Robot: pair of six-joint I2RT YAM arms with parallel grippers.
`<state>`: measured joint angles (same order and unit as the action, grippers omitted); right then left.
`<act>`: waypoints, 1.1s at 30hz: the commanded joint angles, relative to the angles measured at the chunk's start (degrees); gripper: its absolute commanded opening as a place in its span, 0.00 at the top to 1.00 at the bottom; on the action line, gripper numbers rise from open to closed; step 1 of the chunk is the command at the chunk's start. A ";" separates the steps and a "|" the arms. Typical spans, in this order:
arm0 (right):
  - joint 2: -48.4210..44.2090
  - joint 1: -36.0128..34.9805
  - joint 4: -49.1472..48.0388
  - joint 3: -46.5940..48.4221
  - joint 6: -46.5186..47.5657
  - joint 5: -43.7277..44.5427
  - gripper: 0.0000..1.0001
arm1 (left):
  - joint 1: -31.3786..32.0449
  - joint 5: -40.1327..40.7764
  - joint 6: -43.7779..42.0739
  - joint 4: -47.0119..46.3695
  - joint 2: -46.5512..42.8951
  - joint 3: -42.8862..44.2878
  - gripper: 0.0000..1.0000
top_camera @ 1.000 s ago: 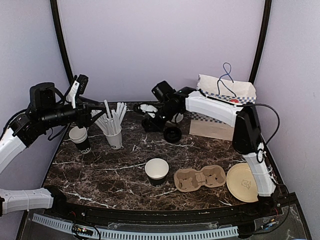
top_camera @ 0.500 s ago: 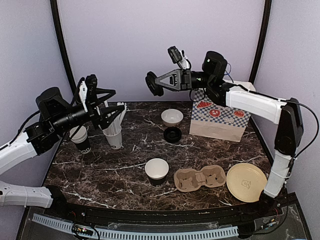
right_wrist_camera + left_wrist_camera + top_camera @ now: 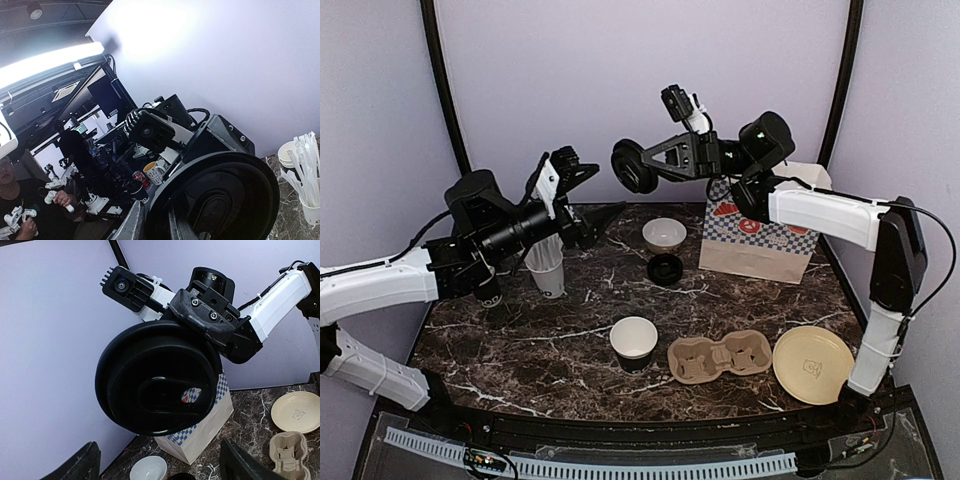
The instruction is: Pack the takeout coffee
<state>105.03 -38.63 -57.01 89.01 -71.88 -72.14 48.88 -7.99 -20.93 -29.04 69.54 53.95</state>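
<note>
Upper middle, the right gripper (image 3: pixel 648 164) clamps a black lid (image 3: pixel 160 377) above the bowl (image 3: pixel 664 234). The left gripper (image 3: pixel 588 192) gapes; its camera shows the lid full-face.

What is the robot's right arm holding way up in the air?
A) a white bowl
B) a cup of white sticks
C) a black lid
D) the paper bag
C: the right gripper has its jaws shut on the black lid, held edge-on high above the table.
</note>
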 commanded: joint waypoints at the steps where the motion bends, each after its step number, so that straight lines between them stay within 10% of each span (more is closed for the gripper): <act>1: -2.25 -0.65 -3.90 -0.12 -1.81 -0.55 0.85 | 1.07 2.22 -2.27 -6.99 1.33 2.43 0.15; 33: -1.85 -1.80 -6.60 -0.68 -5.07 1.30 0.84 | 5.55 11.40 -1.95 -18.64 8.67 5.67 0.23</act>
<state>104.73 -39.66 -60.93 88.88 -76.58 -70.87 53.95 -0.38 -22.92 -43.27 78.72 58.17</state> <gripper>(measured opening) 0.159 0.762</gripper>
